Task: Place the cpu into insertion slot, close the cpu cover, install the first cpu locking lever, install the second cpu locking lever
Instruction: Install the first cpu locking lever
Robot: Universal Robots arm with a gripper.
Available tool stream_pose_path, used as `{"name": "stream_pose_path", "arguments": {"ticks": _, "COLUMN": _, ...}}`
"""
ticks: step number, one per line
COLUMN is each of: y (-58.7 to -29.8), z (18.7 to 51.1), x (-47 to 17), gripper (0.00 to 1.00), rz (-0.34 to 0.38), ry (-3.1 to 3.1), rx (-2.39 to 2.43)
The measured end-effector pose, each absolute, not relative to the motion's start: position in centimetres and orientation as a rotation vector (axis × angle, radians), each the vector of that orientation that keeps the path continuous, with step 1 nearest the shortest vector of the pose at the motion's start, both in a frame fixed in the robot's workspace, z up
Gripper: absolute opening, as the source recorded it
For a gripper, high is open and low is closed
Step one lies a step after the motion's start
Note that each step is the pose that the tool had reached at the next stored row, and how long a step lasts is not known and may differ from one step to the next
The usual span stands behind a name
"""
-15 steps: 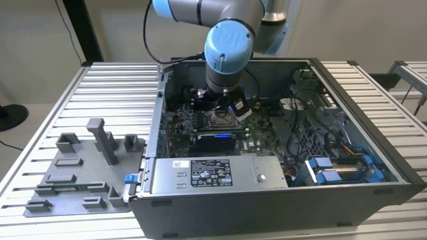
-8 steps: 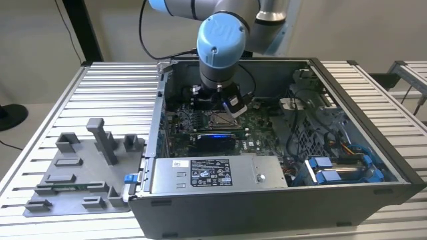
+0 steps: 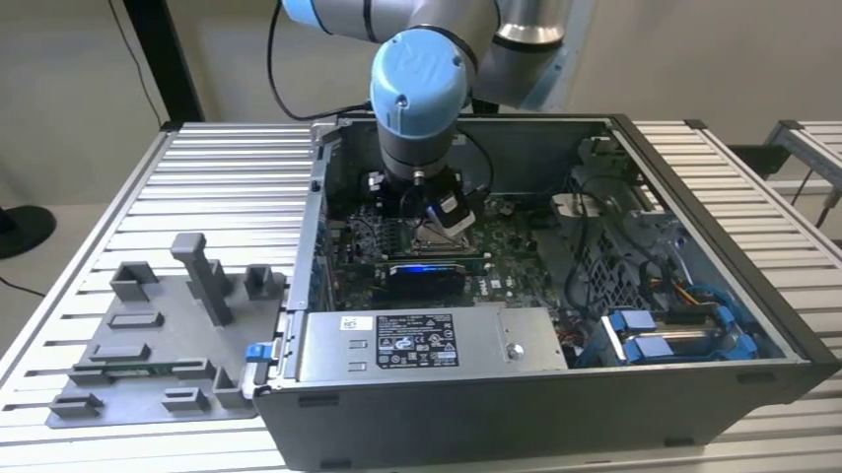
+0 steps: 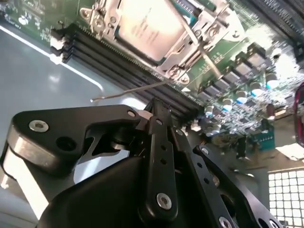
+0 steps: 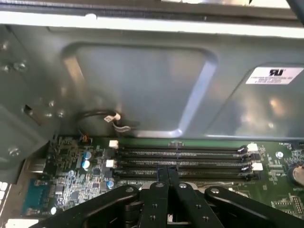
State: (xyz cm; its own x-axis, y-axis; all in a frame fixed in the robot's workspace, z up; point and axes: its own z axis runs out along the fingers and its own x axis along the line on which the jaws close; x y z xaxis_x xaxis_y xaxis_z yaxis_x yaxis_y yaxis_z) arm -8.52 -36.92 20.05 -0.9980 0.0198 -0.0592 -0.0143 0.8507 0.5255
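Pincer clenched: both fingers pressed together, nothing visible between them. It hangs low inside the case, tips just above the board, beside the four black RAM slots.

The cpu sits in the slot, metal top up; the cover lies down around it. One thin wire lever sticks out free over the RAM slots, just past the tips; contact with them, cannot tell. A second lever runs along the socket edge; latched or not, cannot tell.

Beyond the RAM slots: grey steel case wall with a white sticker, black print. The arm comes down from the far side, blue joint caps. Near side of the case: PSU with a white label, and blue drive caddies at the exterior view's right. A blue light glows on the board near the socket.

The case lies open on a slatted aluminium worktop. Grey fixture plate with upright posts sits on the exterior view's left, just beside the case. Room: pale wall, black post, another slatted bench far on the exterior view's right.
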Motion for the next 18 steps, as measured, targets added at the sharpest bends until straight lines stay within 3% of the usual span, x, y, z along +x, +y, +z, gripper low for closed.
{"name": "stream_pose_path", "arguments": {"ticks": 18, "y": -36.9, "z": 17.7, "x": -6.8, "gripper": 0.00, "rz": 0.833, "ry": 2.965, "rx": 0.004}}
